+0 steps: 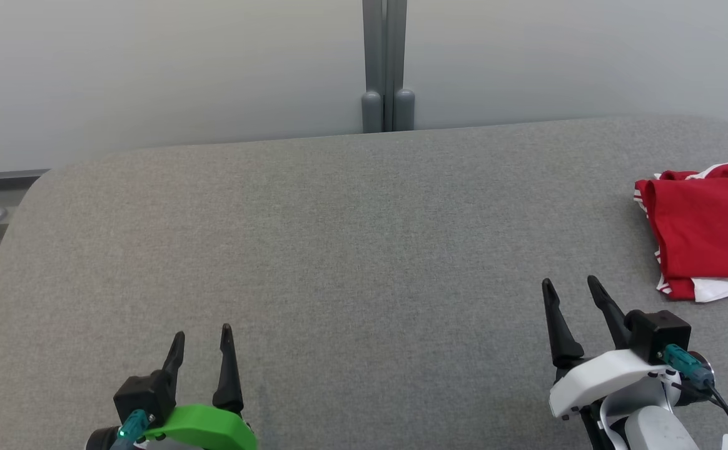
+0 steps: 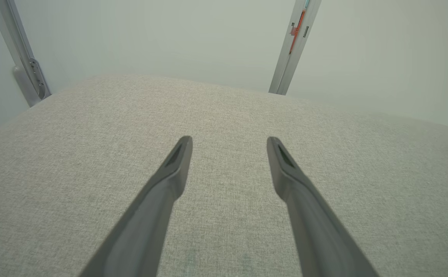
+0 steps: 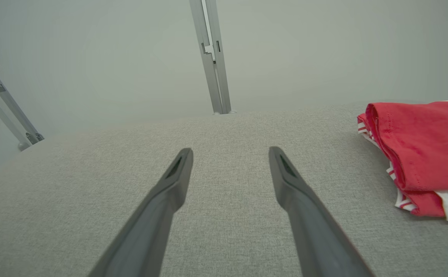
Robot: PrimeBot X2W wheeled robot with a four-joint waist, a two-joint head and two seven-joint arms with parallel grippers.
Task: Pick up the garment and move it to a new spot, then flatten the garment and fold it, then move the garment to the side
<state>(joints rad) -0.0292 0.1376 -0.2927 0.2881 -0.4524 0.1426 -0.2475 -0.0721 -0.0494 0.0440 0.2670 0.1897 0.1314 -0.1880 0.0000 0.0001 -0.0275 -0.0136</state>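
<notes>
The left gripper (image 1: 202,331) sits low at the left of the head view. Its two dark fingers point up the picture and are spread apart, rising from a bright green housing (image 1: 207,428). The right gripper (image 1: 569,281) sits at the lower right, a little farther up the picture. It is on a white housing (image 1: 601,375) with a teal plug (image 1: 683,362) and a black cable at its side. Its fingers are likewise spread and tilt slightly to the left.

Both grippers are over a padded table (image 1: 339,237) covered in grey woven fabric, with rounded far corners. In each wrist view the arm's own two fingers stand wide apart, with that grey weave showing between them. The tips do not touch the cloth.

The garment (image 1: 708,231) lies on the table at the far right, cut by the picture's right edge. It is red with white trim and red-and-white striped edging, folded into a compact stack of several layers. A white layer peeks out at its near corner. It lies beyond the right gripper and to that gripper's right, apart from it, and it is well apart from the left gripper. In the right wrist view its folded edge faces the fingers, off to their right.

Behind the table stands a pale wall (image 1: 151,75) with a grey vertical post (image 1: 386,62) at its middle.
</notes>
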